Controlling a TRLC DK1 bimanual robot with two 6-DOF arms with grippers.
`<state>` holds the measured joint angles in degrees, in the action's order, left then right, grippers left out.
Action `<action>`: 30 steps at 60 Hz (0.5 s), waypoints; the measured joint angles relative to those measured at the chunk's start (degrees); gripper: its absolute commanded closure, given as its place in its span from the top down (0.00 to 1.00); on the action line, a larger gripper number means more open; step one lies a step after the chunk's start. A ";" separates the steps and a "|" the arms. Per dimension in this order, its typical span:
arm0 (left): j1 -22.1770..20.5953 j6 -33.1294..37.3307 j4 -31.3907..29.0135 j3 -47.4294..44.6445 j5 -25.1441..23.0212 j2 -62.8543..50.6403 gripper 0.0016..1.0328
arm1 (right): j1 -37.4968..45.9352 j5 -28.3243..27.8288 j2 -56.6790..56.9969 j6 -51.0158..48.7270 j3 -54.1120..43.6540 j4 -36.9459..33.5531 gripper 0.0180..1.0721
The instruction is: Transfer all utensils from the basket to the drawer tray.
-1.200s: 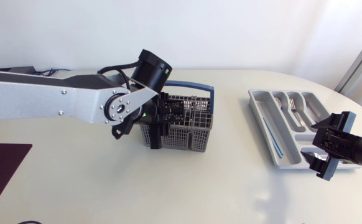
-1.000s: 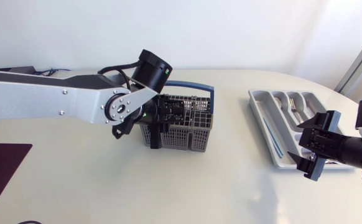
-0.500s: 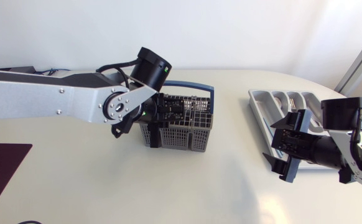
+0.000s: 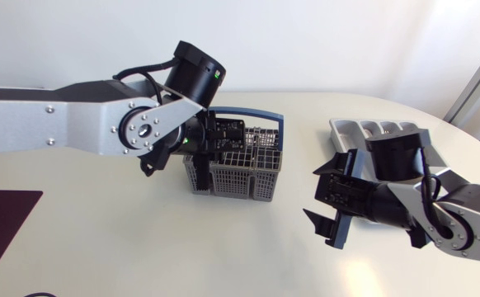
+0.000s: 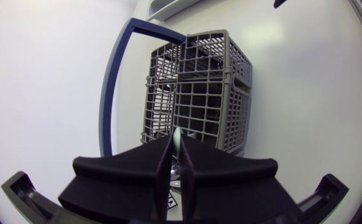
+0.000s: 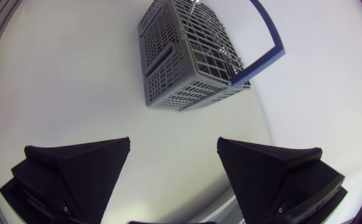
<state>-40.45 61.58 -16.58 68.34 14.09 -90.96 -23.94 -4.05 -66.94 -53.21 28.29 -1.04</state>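
1. Leftmost, the left claw point(image 5: 176, 146) hangs at the near-left corner of the grey wire basket point(image 4: 248, 169). Its two wedges are pressed almost together on a thin pale utensil point(image 5: 177, 137), and only a sliver of it shows above the tips.
2. That grip looks risky. With so little of the piece held, it could pivot or slip out on the way across. If its lower end catches the grid, a lift could drag or tip the basket on the desk point(image 4: 100, 239).
3. The basket stands upright near the middle of the desk with its blue handle point(image 4: 265, 114) on the far side. What else it holds is hard to make out through the mesh.
4. Further right, the right claw point(image 6: 173, 142) has its fingers spread wide, grips nothing and faces the basket.
5. The right arm lies over most of the grey drawer tray point(image 4: 347, 125), leaving only the far end showing. A carry from the left may have no free way down, and the two arms could meet between basket and tray.
6. No writing is legible. A small printed card beyond the left claw is too small to read.
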 measured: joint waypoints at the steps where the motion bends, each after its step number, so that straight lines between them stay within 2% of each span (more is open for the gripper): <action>1: -0.15 0.00 -0.11 0.04 0.20 0.17 0.06 | -0.55 0.28 -0.39 0.39 0.13 0.07 0.96; 13: -1.46 -1.49 -3.78 1.44 1.90 1.57 0.04 | -4.22 2.27 -3.37 2.95 0.46 2.10 0.96; 22: -1.62 -8.68 -7.89 5.05 2.75 1.55 0.03 | -6.10 2.95 -4.52 4.02 1.01 2.82 0.96; 30: -1.25 -17.40 -14.73 10.71 2.75 0.79 0.03 | -6.91 3.52 -4.83 4.22 1.16 2.97 0.96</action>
<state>-41.69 44.18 -31.31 79.05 16.84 -90.17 -30.85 -0.54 -71.77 -48.99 29.45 1.93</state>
